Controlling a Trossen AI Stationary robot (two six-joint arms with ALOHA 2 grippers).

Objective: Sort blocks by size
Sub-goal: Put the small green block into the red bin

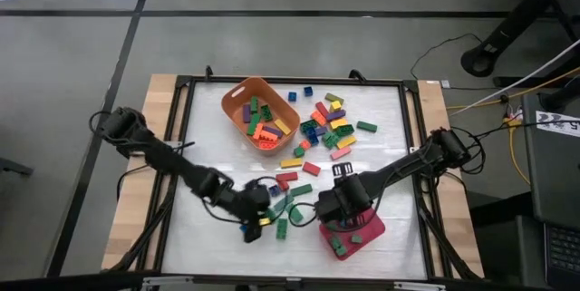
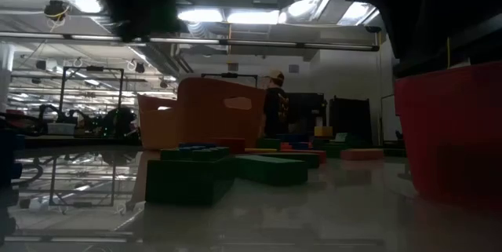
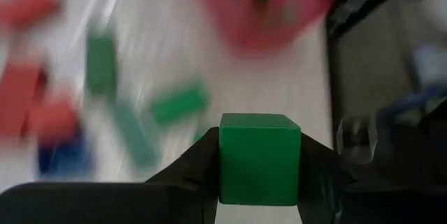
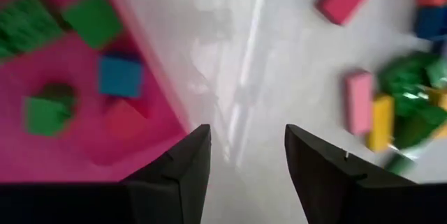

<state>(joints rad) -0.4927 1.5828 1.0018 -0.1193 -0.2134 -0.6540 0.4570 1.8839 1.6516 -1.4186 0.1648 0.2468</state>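
Green small block point(image 3: 259, 158) pinched between left gripper point(image 3: 259, 182) fingers, clamped on both sides, lifted off table near front edge, around 7 o'clock. Right gripper point(image 4: 243, 161) spread apart, nothing in it, hovering just beside pink tray point(image 4: 70, 98) at 5 o'clock; tray has few tiny squares inside, green, blue, red. Loose blocks point(image 1: 326, 128) scattered mid-table toward 1 o'clock, more green ones point(image 1: 292, 202) between both grippers. Orange tub point(image 1: 234, 110) at 12 o'clock holds several long bricks.
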